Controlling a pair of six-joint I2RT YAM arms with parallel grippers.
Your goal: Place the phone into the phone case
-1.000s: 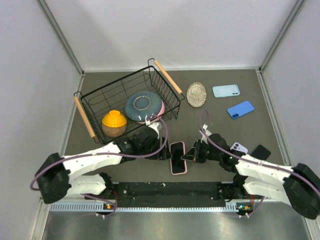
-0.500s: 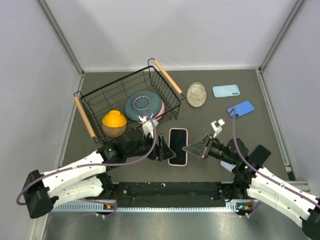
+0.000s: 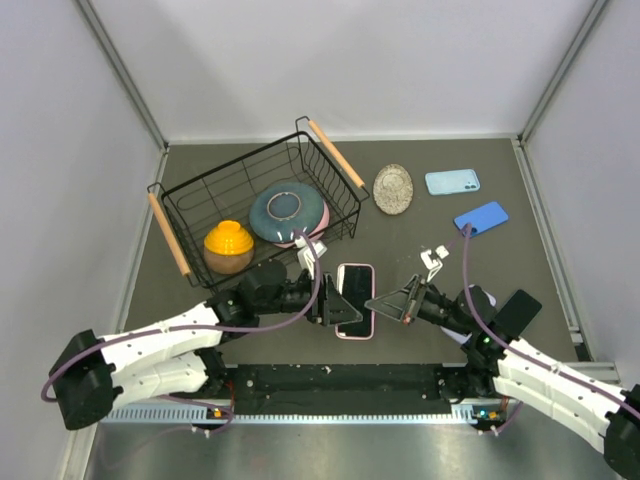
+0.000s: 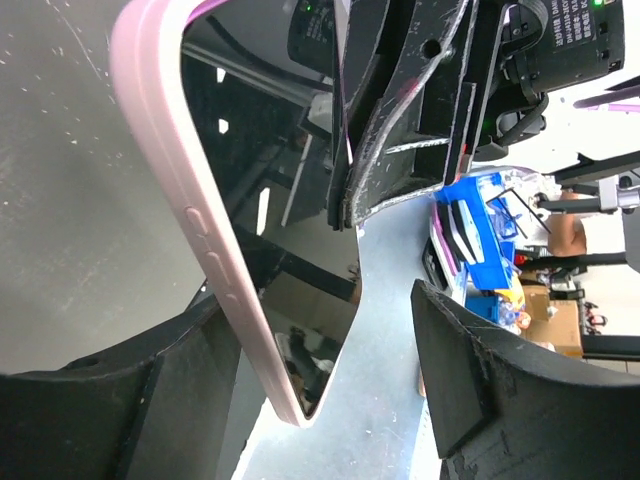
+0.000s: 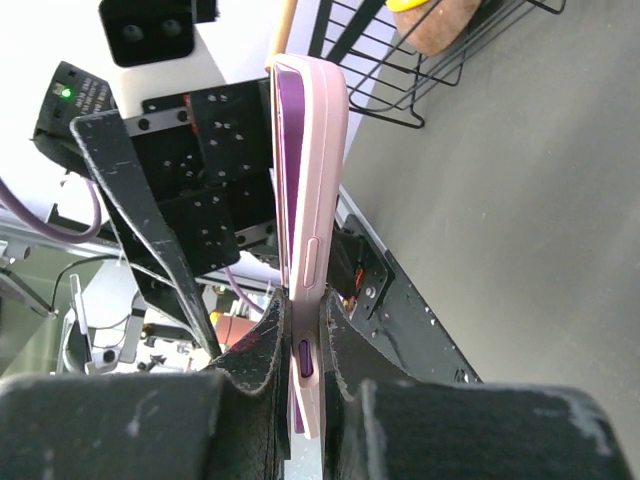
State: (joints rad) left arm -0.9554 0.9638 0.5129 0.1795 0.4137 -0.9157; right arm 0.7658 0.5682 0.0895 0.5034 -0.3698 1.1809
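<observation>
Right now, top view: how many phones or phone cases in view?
4. Pink-cased black-screen phone held centre by the right end effector; light blue phone case far right; darker blue phone case just nearer; black phone beside the right arm. The arm may hide more.

Wire basket (image 3: 337,154) with orange bowl (image 3: 228,243) and blue plate (image 3: 288,210) inside; round patterned disc (image 3: 393,188) just beside it

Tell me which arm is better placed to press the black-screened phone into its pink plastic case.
Left, probably: the right gripper is shut on the pink-cased phone, steadying it, while the open left gripper straddles it, free to press.
</observation>
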